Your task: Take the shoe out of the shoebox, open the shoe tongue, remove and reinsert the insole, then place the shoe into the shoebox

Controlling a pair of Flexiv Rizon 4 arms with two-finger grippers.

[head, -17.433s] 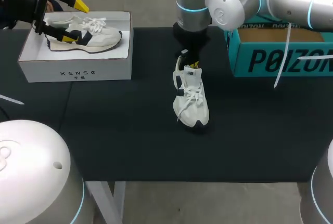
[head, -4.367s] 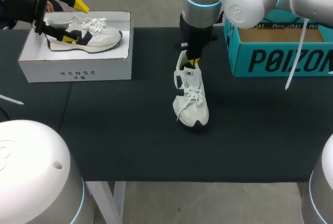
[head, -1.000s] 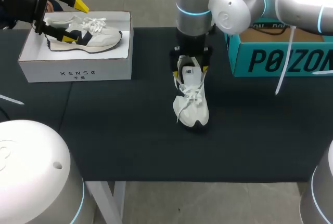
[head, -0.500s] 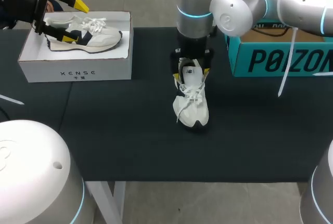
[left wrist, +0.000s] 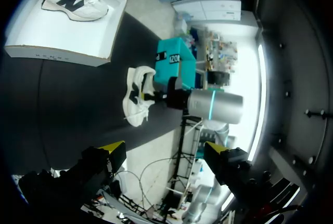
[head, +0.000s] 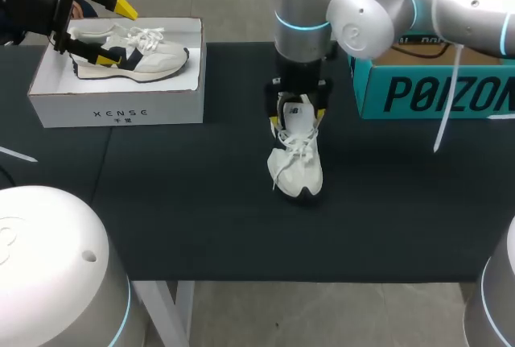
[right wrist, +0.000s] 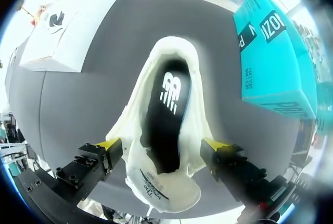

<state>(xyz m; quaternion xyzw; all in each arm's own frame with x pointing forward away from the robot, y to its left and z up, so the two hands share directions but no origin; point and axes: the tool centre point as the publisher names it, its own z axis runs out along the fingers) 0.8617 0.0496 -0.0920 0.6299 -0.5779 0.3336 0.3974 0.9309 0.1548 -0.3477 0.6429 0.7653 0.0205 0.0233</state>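
A white shoe (head: 296, 158) lies on the black table's middle, toe toward the front edge. My right gripper (head: 296, 112) stands open over its heel end, one yellow tip on each side of the collar. In the right wrist view the shoe (right wrist: 166, 182) sits between the fingers of the right gripper (right wrist: 164, 143), and its black insole (right wrist: 166, 115) shows inside. A second shoe (head: 133, 49) rests in the white shoebox (head: 121, 109) at the back left. My left gripper (head: 117, 33) hangs open above that box, holding nothing. Its tips (left wrist: 164, 148) stand wide apart.
A teal box (head: 434, 85) stands at the back right, close beside my right arm (head: 322, 9); it also shows as the teal box (right wrist: 270, 52) beside the shoe. Bare black tabletop (head: 177, 202) lies in front of the shoebox.
My right gripper has sunk slightly lower around the shoe's heel. The shoe and the left arm have stayed put.
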